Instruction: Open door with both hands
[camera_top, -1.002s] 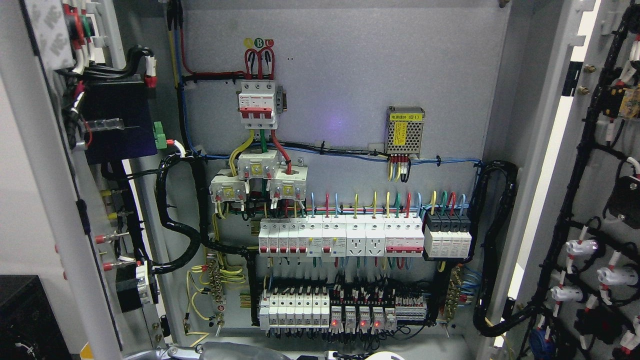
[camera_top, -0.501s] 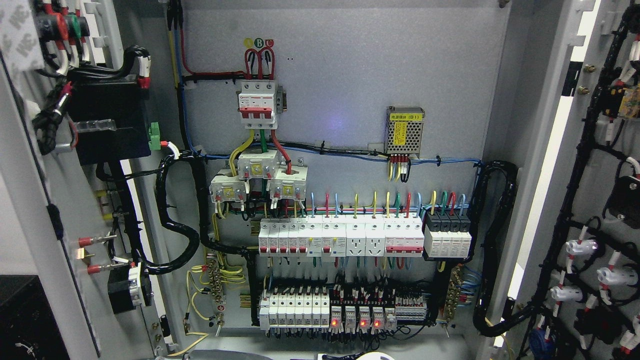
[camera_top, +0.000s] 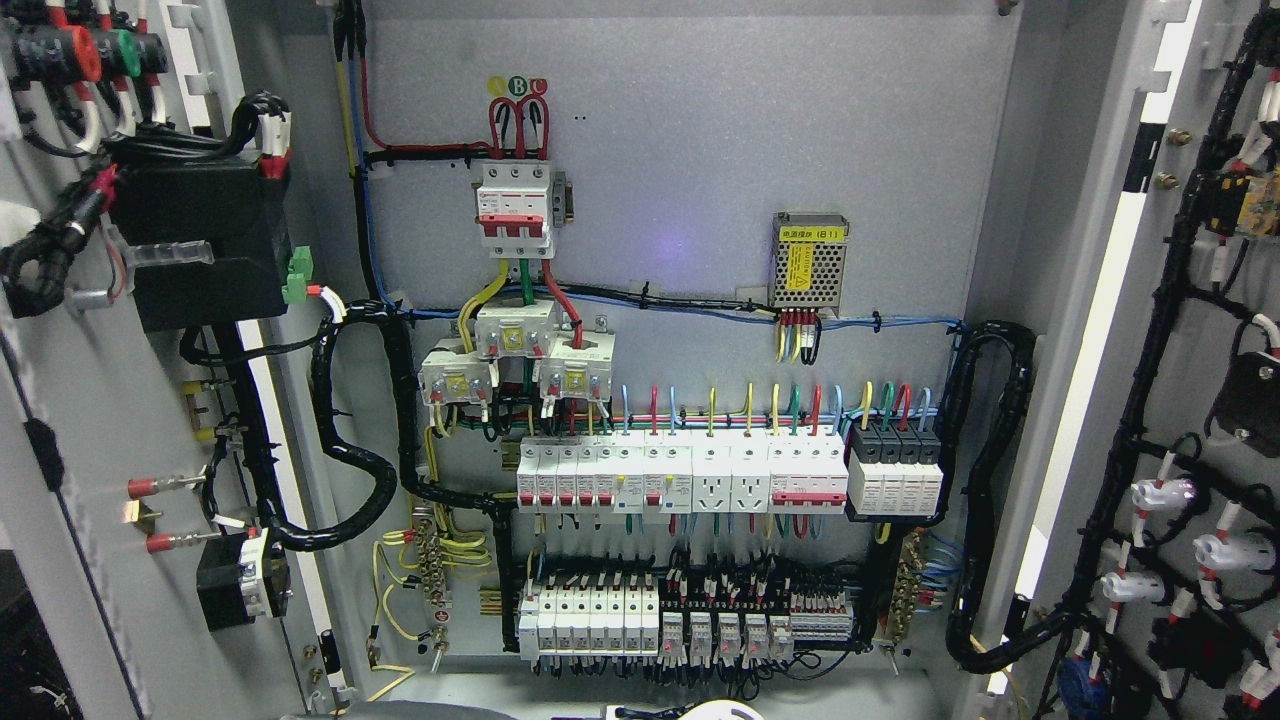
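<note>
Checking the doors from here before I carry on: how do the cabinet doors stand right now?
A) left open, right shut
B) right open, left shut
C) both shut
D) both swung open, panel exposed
D: the left door and right door both show their wired inner faces, with the breaker panel fully exposed between them.

Painted sheet metal and moulded plastic inside an open electrical cabinet.

The grey matt metal back panel (camera_top: 700, 150) looks smooth; the white plastic circuit breakers (camera_top: 600, 475) near its lower edge are slightly glossy. The perforated bare-metal power supply box (camera_top: 810, 262) carries a yellow label. Black ribbed plastic cable conduit (camera_top: 350, 450) is semi-glossy; the left door's grey painted metal (camera_top: 90, 560) is matt.
</note>
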